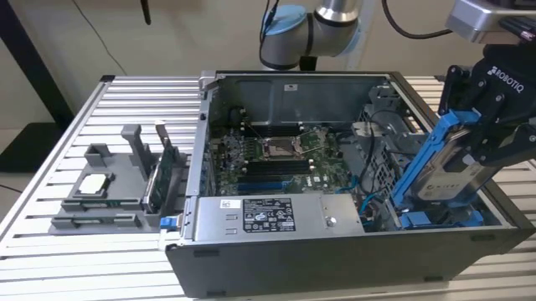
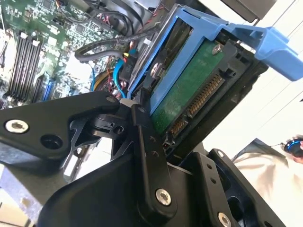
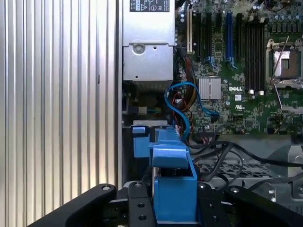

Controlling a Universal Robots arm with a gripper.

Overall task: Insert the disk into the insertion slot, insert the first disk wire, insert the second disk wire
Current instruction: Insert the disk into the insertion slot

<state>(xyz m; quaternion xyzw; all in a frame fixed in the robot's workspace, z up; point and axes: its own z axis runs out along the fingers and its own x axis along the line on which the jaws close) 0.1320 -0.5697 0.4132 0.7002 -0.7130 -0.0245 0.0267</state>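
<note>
My gripper (image 1: 486, 147) is shut on the disk (image 1: 456, 169), a silver-grey drive with a white label in a bright blue carrier (image 1: 427, 157). The disk stands steeply tilted over the case's side at the exterior view's right. Its lower end reaches down to the insertion slot (image 1: 435, 219), a dark bay with blue fittings. In the second wrist view the black fingers (image 2: 147, 142) clamp the disk's edges, with its green circuit board (image 2: 189, 94) and connector showing. In the first wrist view the carrier (image 3: 173, 184) sits between the fingers, above the slot's blue fittings (image 3: 141, 142). A thin blue wire (image 3: 182, 111) curls beside the bay.
The open computer case (image 1: 335, 263) lies on a slatted metal table (image 1: 84, 269). Inside are the green motherboard (image 1: 277, 157) and a grey labelled power-supply box (image 1: 260, 213). Black cables (image 3: 222, 156) run near the bay. A grey fixture (image 1: 109, 194) with parts stands at the exterior view's left.
</note>
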